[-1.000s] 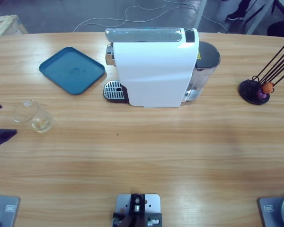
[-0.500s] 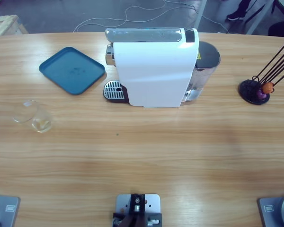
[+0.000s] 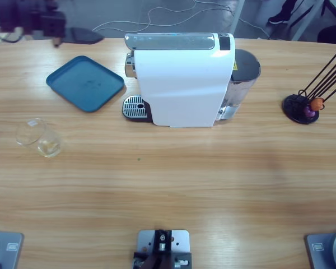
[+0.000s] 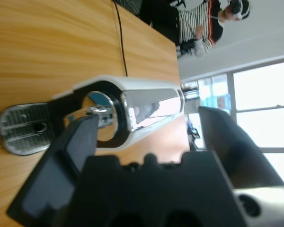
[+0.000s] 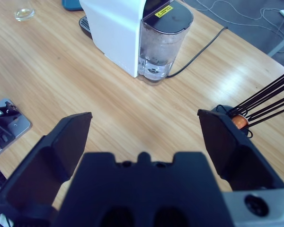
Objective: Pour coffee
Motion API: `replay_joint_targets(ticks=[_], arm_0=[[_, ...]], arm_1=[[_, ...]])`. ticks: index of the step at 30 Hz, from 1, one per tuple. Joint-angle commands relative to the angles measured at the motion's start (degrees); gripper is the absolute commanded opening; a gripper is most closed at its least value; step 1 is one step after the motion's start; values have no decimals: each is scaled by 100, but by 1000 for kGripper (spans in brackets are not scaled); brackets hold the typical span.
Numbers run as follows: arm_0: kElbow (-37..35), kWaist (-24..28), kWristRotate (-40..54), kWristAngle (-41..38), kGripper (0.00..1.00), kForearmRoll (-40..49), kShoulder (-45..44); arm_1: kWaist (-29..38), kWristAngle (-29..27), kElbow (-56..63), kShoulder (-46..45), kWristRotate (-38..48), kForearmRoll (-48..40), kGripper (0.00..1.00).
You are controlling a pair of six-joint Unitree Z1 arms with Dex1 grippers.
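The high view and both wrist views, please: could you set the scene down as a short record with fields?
glass: small clear tumbler standing alone on the table, nothing inside
tray: blue, bare, beside the coffee machine
drip grate: nothing on it
capsule rack: black, table's far end
left gripper: open, holding nothing
right gripper: open, holding nothing

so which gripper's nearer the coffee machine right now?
Left. The left gripper looks close along the coffee machine, at its spout and drip tray. The right gripper hangs well back from it, over bare table.
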Motion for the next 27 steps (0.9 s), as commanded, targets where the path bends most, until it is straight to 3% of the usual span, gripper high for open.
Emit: replay_joint_targets(ticks=[1, 7, 11, 12, 13, 27], arm_0=[[-368, 66, -47, -902, 874, -68, 960], [-299, 66, 16, -884, 828, 148, 917], [-215, 66, 35, -867, 348, 148, 902], [-188, 66, 61, -837, 129, 136, 891], [-171, 66, 123, -828, 0, 109, 886], [42, 27, 353, -766, 0, 7, 728]], arm_1=[[-25, 1, 104, 99, -73, -13, 1000], [-25, 1, 104, 83, -73, -13, 1000], [-25, 1, 104, 81, -74, -13, 1000], [-25, 1, 104, 81, -80, -13, 1000], [-25, 8, 108, 77, -81, -13, 1000], [-25, 10, 97, 143, -88, -13, 1000]])
